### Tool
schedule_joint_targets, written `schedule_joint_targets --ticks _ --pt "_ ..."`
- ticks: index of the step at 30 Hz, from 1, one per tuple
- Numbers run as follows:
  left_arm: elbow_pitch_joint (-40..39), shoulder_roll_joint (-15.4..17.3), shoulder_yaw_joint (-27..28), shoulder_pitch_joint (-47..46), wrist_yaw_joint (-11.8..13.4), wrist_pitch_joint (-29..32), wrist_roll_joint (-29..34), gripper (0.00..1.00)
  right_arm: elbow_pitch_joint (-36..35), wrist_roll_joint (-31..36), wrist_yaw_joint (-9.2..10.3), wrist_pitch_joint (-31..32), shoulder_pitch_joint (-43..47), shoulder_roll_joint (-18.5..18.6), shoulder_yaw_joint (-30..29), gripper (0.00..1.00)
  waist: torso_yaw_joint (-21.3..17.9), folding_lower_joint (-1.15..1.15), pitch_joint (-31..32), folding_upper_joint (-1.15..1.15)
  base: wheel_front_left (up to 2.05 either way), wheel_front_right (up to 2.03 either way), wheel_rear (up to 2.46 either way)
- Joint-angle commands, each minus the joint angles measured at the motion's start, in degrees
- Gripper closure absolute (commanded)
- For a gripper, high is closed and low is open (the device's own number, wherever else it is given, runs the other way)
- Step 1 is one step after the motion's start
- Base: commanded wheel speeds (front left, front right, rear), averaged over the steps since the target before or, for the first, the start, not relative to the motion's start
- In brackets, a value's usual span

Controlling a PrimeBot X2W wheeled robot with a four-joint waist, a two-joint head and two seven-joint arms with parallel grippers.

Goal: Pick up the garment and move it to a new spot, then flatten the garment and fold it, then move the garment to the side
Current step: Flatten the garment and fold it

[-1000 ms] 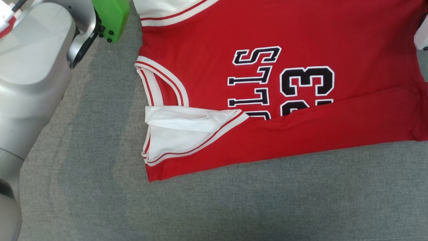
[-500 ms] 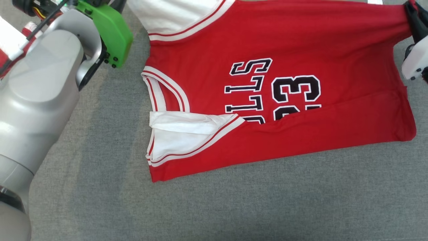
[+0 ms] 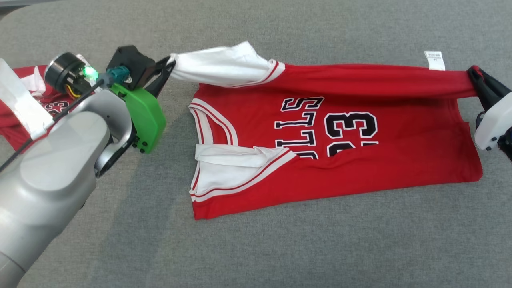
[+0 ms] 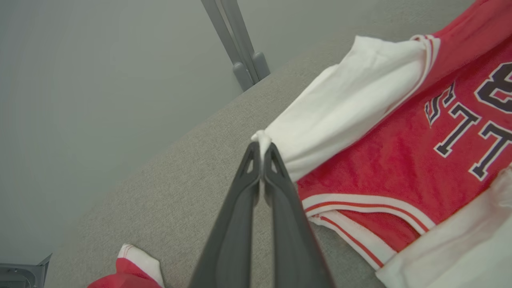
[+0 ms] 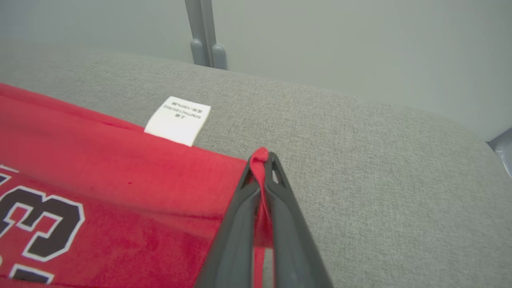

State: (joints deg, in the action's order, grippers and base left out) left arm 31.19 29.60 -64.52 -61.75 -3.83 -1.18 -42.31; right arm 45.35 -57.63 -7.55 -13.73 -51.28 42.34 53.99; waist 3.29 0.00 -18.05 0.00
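Pinching the jersey at both far corners. My left pincer is pressed together on the tip of the white sleeve, and my right pincer is pressed together on a bunched red hem corner. Left wrist view confirms: white cloth pokes out between the closed tips of the left pincer. Right wrist view same, with red cloth through the right pincer.

Versus a second ago: head camera has tilted up, so the whole picture slid down. Far edge and both pincer tips were cut off at the top then and are in frame now. Held edge reads as a taut red band strung between the pincers, lifted, just above the lettering. Near half looks unchanged. It lies flat on the grey padded table, near edge folded in over the bottom of the "23", second white sleeve tucked by the collar.

Around: white care label at the taut edge near the right pincer, also in the right wrist view. Another red jersey lies crumpled at far left, well apart, with a bit of it in the left wrist view. Grey post behind the table edge.

In the way: my left forearm and its green cover block the lower left of the head view and part of that other jersey.
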Motion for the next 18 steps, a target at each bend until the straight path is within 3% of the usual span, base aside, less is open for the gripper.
schedule_joint_targets --ticks 1,11,18 --pt "-1.8 1.4 -0.2 2.1 1.0 0.8 -0.4 1.00 -0.5 -0.8 0.13 -0.1 1.3 0.7 0.5 1.00 0.8 0.00 1.9 0.00 0.00 0.00 0.00" --pt "-20.7 9.5 -3.0 12.8 5.5 10.1 -5.5 1.00 -4.8 -6.6 0.13 2.8 6.6 3.8 4.0 1.00 1.4 0.00 5.3 0.00 0.00 0.00 0.00" --pt "-29.6 13.0 -5.0 17.8 8.2 14.9 -7.6 1.00 -9.3 -11.4 0.12 6.5 9.8 6.2 6.6 1.00 0.9 0.00 7.6 0.00 0.00 0.00 0.00"
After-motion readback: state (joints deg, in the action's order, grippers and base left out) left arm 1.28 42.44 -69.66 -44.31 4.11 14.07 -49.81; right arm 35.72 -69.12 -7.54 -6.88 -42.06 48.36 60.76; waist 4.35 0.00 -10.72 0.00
